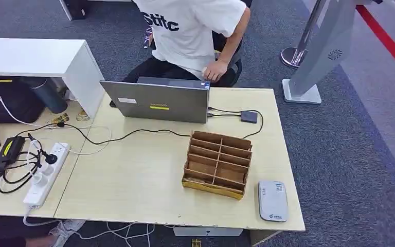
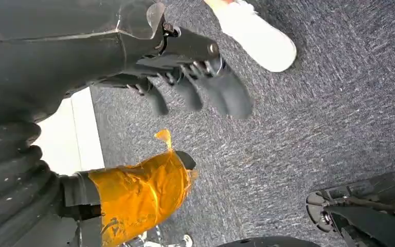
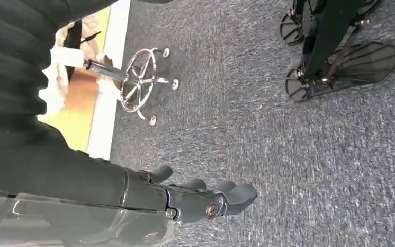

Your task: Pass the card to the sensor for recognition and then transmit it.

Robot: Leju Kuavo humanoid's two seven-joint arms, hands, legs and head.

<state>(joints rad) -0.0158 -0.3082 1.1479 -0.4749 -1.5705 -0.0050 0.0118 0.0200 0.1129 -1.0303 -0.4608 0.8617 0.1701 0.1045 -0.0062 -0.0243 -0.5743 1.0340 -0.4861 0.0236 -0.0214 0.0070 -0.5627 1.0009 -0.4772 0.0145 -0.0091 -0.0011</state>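
Your left hand (image 2: 195,90): hanging over carpet, fingers spread, holding nothing. Your right hand (image 3: 205,198): hanging likewise, fingers apart, empty. Card sensor (image 1: 272,200): table's (image 1: 133,180) near right corner, beside wooden organizer (image 1: 217,163).

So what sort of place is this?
Probably an office or lab workspace: an open grey laptop on a pale wooden desk, a white power strip, and grey carpet.
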